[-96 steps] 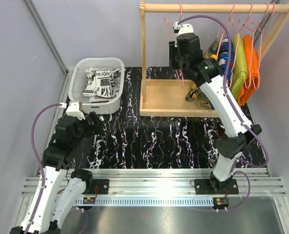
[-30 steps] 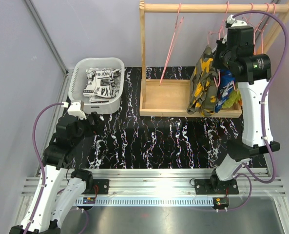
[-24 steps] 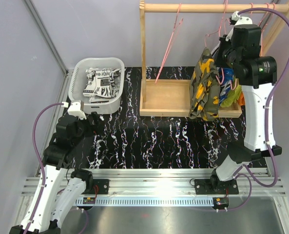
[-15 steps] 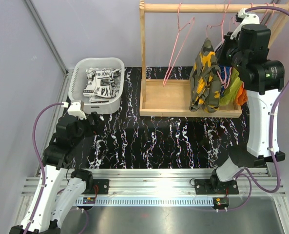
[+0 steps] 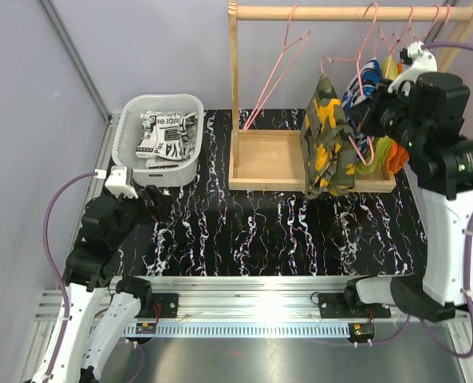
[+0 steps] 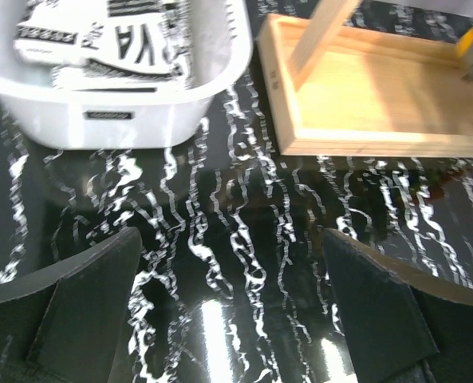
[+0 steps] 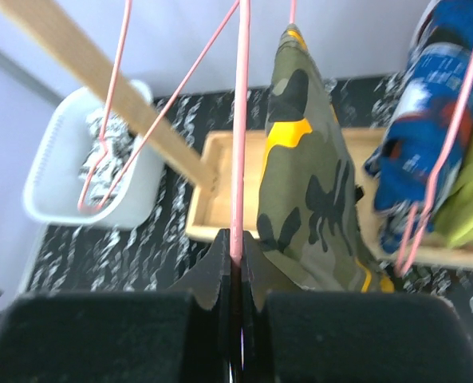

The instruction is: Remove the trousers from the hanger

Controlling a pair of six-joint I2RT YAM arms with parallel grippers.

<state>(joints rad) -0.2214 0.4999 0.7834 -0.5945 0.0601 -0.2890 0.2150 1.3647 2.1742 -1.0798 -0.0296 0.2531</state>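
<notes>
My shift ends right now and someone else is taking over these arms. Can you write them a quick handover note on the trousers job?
The left claw is open and empty, well above the table near the white basket.
The right claw is shut on a pink hanger wire, apparently part of the hanger carrying the camouflage trousers.
Done: the black-white print trousers lie in the basket, and one bare hanger hangs on the rail.
Left: the camouflage trousers are on their hanger, and the blue print trousers hang behind them. Both need slipping off.
</notes>
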